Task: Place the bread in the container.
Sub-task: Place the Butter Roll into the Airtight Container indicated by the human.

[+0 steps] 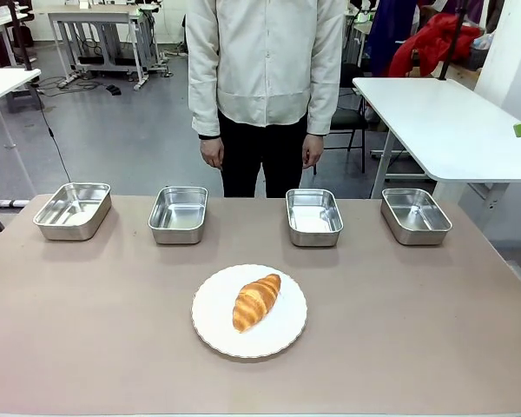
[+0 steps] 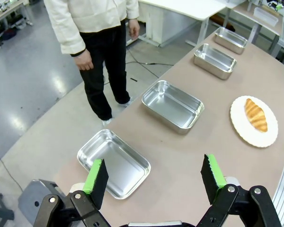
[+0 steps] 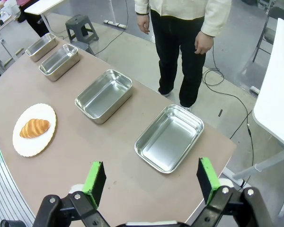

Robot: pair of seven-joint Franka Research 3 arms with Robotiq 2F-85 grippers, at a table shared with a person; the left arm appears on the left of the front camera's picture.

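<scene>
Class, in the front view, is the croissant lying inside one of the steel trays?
No, the croissant lies on the white plate, nearer the camera than the trays.

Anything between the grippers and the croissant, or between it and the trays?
Nothing visible: the bread sits on the plate, bare table between it and the trays; left gripper and right gripper open, unobstructed.

The left pincer [image 2: 154, 178] hangs high in the air, its green-padded jaws spread wide and gripping nothing. The right pincer [image 3: 150, 179] hangs likewise, jaws wide apart, empty.
</scene>
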